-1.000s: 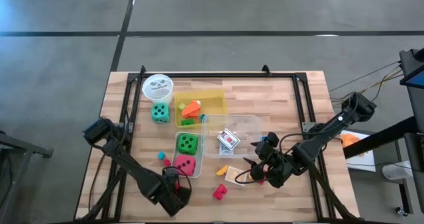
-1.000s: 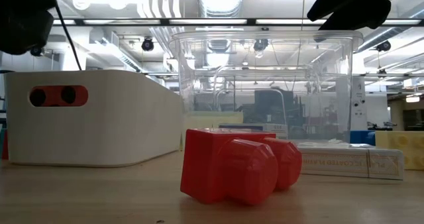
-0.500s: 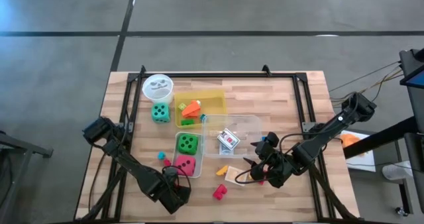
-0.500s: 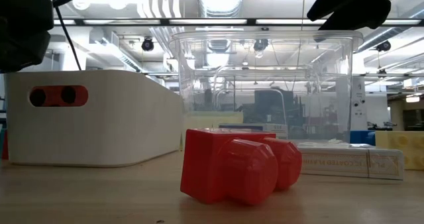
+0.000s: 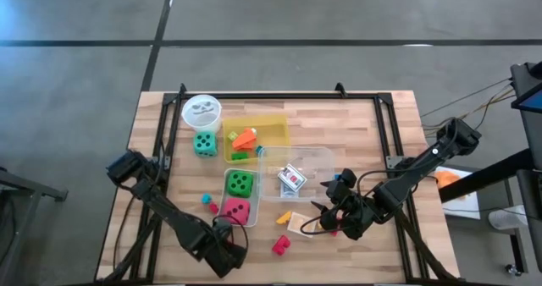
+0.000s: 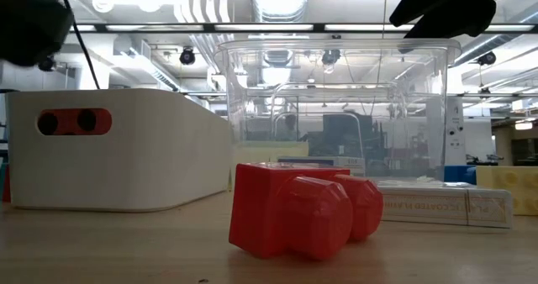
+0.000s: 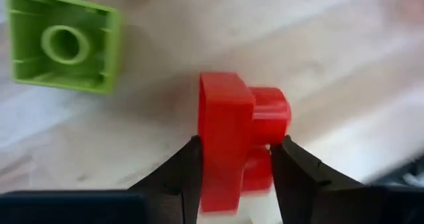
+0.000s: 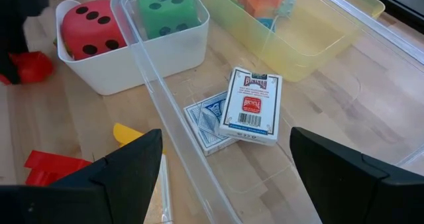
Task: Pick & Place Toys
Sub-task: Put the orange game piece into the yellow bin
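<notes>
Since the earlier frame the left gripper has closed in and shifted slightly along the front edge of the bench; its fingers now clamp a red block from both sides. Whether the block is lifted clear of the wood is hard to tell from the wrist view. A green block lies near it, apart from the fingers.

Seen from above, the left gripper sits near the front edge, left of the middle, with a second red block just beside it on the bench. That block fills the foreground in the low view.

The right gripper hangs over the front right part of the bench with its fingers spread wide and nothing between them. Ahead of it, two card packs lie inside the clear box. A white tray holds a red die and a green die. The yellow tray near the middle holds an orange block. A teal die stands beside the white cup toward the back left corner.
</notes>
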You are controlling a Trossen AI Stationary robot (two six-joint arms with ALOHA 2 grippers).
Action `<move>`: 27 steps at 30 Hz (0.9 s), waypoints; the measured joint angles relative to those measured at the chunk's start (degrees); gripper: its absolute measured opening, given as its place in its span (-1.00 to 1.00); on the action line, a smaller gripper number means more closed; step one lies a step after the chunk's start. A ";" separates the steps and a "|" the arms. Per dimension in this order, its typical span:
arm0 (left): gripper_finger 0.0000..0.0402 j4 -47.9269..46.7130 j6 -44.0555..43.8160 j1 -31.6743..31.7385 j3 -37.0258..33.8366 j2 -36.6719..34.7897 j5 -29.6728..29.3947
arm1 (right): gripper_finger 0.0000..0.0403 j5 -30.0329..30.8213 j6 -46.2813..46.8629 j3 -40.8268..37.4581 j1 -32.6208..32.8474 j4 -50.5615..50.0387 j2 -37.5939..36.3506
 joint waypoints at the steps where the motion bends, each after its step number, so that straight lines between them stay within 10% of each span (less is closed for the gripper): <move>1: -0.34 -0.49 1.23 -0.10 0.88 0.00 -0.01 | 0.61 0.00 0.00 0.00 -0.01 0.00 0.01; 17: -0.97 -11.48 8.20 -2.10 9.58 -0.04 -3.67 | 0.61 0.01 0.00 0.00 -0.02 -0.01 0.00; 27: -0.62 -9.91 8.03 -2.06 9.23 -0.07 -2.82 | 0.61 0.01 0.00 0.00 0.00 -0.01 0.00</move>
